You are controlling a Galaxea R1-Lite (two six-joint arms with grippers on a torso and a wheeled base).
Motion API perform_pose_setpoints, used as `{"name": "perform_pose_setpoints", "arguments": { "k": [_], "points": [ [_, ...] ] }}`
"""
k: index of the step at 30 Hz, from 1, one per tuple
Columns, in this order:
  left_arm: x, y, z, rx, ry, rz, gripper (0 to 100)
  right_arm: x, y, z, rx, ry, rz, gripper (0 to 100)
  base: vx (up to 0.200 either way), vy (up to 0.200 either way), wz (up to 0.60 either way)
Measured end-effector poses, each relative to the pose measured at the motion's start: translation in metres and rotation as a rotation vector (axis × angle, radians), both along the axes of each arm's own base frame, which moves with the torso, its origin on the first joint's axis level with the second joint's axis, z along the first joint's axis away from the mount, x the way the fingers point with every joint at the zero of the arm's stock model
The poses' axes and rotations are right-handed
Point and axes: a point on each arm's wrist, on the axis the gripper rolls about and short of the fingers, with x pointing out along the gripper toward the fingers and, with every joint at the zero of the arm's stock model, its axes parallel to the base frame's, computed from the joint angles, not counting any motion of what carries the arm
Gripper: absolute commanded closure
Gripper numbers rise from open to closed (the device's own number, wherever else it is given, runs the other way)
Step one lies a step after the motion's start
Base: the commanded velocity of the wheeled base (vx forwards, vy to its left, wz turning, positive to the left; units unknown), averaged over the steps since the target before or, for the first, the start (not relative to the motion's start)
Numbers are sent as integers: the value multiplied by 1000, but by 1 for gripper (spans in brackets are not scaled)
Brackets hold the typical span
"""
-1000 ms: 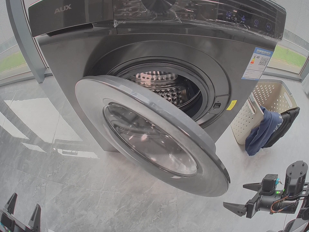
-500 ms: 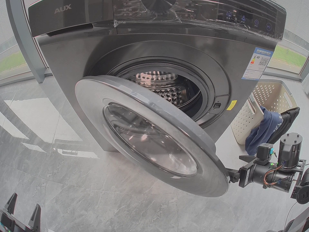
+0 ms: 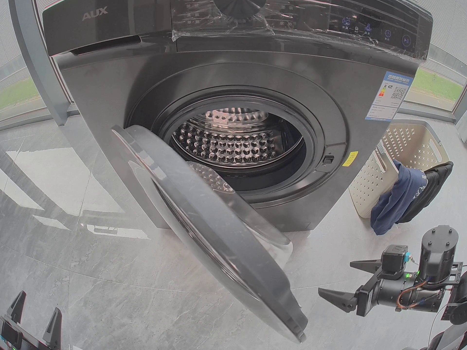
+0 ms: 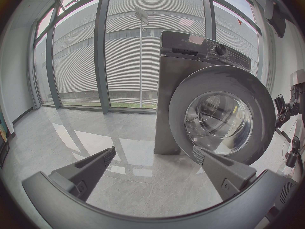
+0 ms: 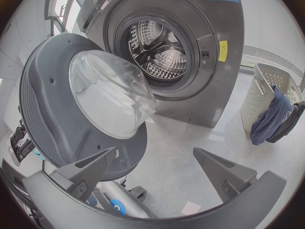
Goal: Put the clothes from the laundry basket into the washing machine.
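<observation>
In the head view the washing machine (image 3: 233, 69) stands with its round door (image 3: 209, 234) swung wide open on its left hinge, so the steel drum (image 3: 233, 142) shows behind it. The laundry basket (image 3: 413, 144), pale and perforated, sits on the floor (image 3: 97, 278) just beside the machine's right side. A blue garment (image 3: 399, 195) hangs over the basket's front rim and a black garment (image 3: 433, 183) hangs next to it, on the side away from the machine. The right pincer (image 3: 335, 278) hovers in front of the machine's right corner, between the door's free edge and the basket, with its jaws spread wide and nothing between them. The left pincer (image 3: 39, 303) sits low, well out from the machine's left front — its two fingers stand apart and bare.

In the left wrist view the left pincer (image 4: 153, 150) gapes wide over the floor and holds nothing. The machine (image 4: 178, 80) stands well ahead of it, with the door's outer face (image 4: 254, 89) turned this way.

In the right wrist view the right pincer (image 5: 154, 150) is fully spread and grips nothing. The door's inner face (image 5: 47, 96) with its clear glass bowl (image 5: 108, 93) lies near one finger. The drum (image 5: 155, 54) is open beyond, and the basket (image 5: 254, 105) stands beside the machine — both garments (image 5: 270, 118) are draped over its rim.
</observation>
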Motion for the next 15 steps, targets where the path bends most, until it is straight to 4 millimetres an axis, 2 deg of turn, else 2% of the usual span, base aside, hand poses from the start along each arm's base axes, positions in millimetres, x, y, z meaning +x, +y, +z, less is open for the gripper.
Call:
{"name": "perform_pose_setpoints", "arguments": {
  "k": [5, 15],
  "points": [
    [0, 0, 0, 0, 0, 0, 0, 17, 1, 11, 25, -42, -65, 0, 0, 0, 0],
    [0, 0, 0, 0, 0, 0, 0, 70, 22, 20, 39, -78, -156, 0, 0, 0, 0]
  ]
}}
